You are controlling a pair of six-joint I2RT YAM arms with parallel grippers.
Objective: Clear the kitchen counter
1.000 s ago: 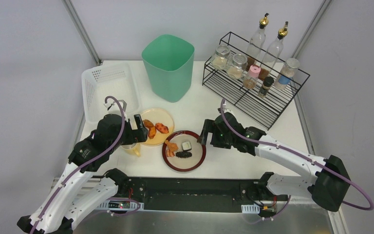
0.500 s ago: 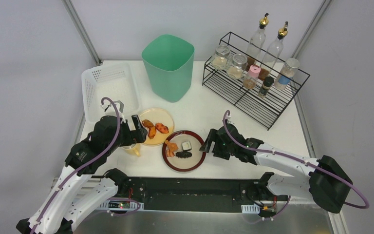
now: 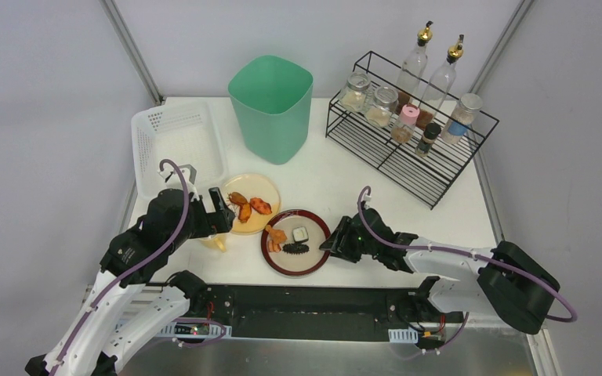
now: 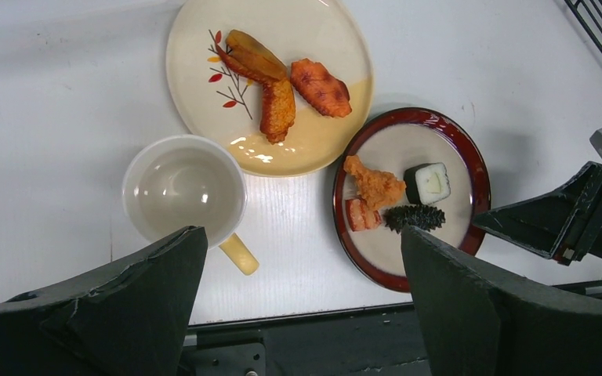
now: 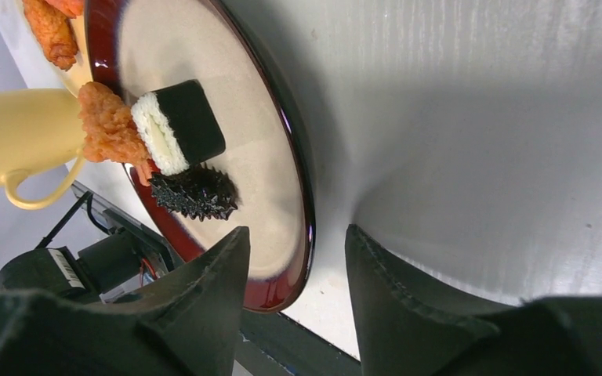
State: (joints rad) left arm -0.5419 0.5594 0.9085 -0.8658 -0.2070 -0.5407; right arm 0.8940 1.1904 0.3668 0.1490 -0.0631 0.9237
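so, nearest the arm bases, the right pincer (image 5: 294,239) lay low against the table (image 3: 321,180), its fingers apart with the right rim of the red plate (image 3: 296,272) between them, not yet closed on it. that plate sat at the front edge of the table and carried a fried piece (image 4: 374,186), a rice roll (image 4: 427,182), a dark spiky piece (image 4: 413,217) and a small reddish bit (image 4: 358,213). to its left the left pincer (image 4: 302,231) hung above the table with its fingers wide apart and nothing between them, over the gap between the mug (image 4: 184,188) and the red plate. the pale yellow mug stood upright, handle toward the near edge, touching or just beside the yellow plate (image 4: 196,47), which held three orange-brown pieces (image 4: 276,106). farther back, the white basket (image 3: 145,125) stood at the left edge with nothing showing inside it, the green bin (image 3: 270,110) stood near the middle, and the wire rack (image 3: 392,160) on the right held jars and two tall bottles (image 3: 414,66). by the look of it the clearing had hardly begun: both plates, their food and the mug all sat on the table, and no piece was in either pincer. the step in hand seemed to be taking the red plate by its rim; emptying the food, probably into the bin, and stowing the dishes were all left to do.
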